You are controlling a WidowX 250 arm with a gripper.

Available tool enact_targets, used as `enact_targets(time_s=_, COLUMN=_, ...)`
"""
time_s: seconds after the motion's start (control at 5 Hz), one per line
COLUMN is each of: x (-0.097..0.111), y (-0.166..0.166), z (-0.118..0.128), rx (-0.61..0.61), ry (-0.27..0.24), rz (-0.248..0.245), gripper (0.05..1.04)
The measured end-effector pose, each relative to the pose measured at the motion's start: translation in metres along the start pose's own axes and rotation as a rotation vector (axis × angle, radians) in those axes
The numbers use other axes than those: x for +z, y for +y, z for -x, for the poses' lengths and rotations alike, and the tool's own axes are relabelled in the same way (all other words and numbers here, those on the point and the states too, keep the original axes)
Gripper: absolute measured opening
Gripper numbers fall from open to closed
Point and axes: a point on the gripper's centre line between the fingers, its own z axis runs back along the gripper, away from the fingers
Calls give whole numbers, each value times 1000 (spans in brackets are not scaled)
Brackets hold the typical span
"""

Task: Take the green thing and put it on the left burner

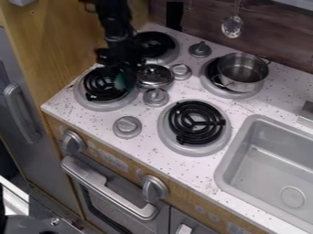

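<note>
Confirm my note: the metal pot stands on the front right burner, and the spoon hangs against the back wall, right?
Wrong burner: the camera view shows the metal pot on the back right burner. The spoon does hang against the back wall.

Green thing (124,81) is kinda blurry by the gripper (123,66), can't tell its shape; sink (227,165) runs off the right edge.
</note>
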Motion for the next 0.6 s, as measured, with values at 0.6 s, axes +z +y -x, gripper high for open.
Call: enact_targets(time_s=0.6, x=-21, y=33, z=6, rx=54, ry=67, rz=-5, gripper=499)
